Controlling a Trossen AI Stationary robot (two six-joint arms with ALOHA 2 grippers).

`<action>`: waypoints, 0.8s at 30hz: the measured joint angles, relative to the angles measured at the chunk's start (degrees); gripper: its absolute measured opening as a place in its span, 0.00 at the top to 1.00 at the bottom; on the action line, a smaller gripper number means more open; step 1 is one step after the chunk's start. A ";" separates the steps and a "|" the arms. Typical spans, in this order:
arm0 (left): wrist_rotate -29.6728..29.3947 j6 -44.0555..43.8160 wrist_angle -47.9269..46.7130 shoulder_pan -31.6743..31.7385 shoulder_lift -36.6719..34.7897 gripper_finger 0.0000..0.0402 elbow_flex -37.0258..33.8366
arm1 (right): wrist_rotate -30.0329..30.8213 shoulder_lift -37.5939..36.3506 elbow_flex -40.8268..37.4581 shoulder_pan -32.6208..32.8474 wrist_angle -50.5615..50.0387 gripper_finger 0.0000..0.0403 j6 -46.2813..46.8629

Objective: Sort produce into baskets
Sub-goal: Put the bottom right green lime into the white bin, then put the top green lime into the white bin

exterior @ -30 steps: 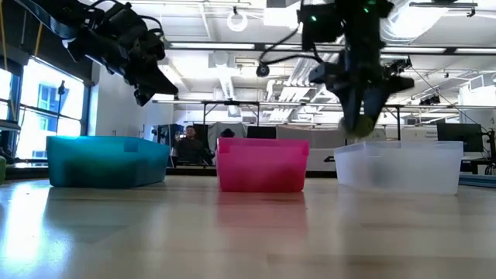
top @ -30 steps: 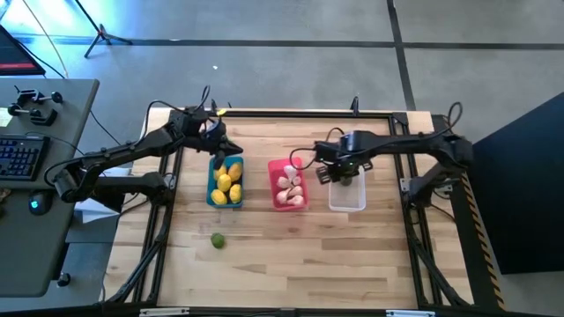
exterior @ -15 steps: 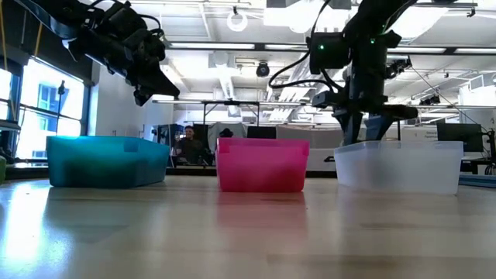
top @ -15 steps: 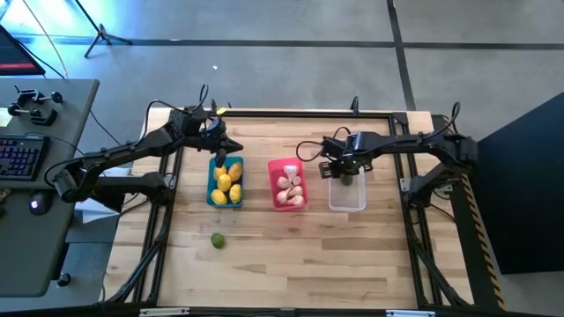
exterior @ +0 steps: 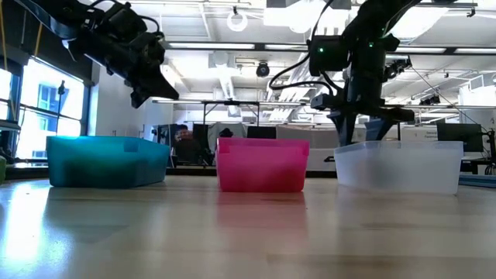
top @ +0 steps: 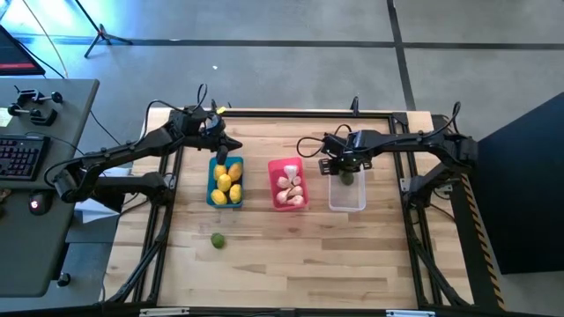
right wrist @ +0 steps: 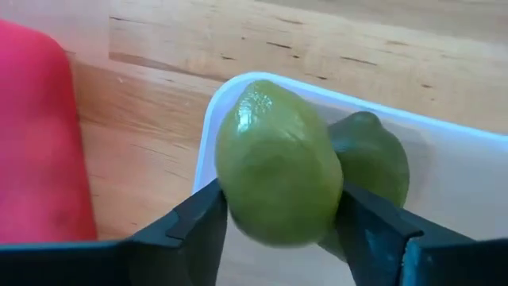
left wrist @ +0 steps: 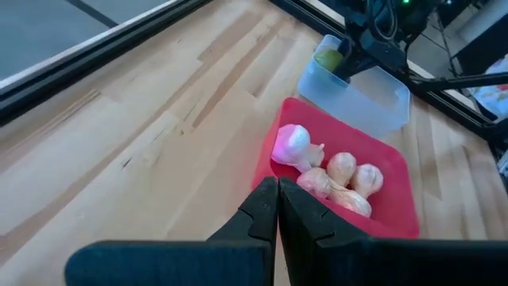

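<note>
Green oval lime (right wrist: pixel 276 164) between the right tool's (right wrist: pixel 278 230) parting fingers; early release could overshoot the translucent white plastic bin (right wrist: pixel 468 187).

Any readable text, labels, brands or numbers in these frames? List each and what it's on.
None readable.
Blue basket, pink basket, white basket: no labels seen.
Keyboard on the side desk: keys too small to read.
Room behind the table: no legible signs.

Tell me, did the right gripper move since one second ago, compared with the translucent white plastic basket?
Yes. In the high view the right gripper has barely moved and is still over the far end of the translucent white plastic basket; in the low view it has come down to the rim.
</note>
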 joint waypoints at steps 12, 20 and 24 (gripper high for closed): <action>0.64 9.35 -15.21 5.28 4.26 1.00 8.45 | 1.44 0.00 0.24 0.03 1.50 0.40 -5.30; 0.30 27.18 -36.59 7.18 20.57 1.00 25.47 | 4.91 -2.34 5.08 0.87 0.27 0.64 -15.37; -6.13 34.51 -45.14 6.33 27.19 0.98 31.84 | 6.43 -5.70 6.59 0.92 -0.58 0.84 -18.63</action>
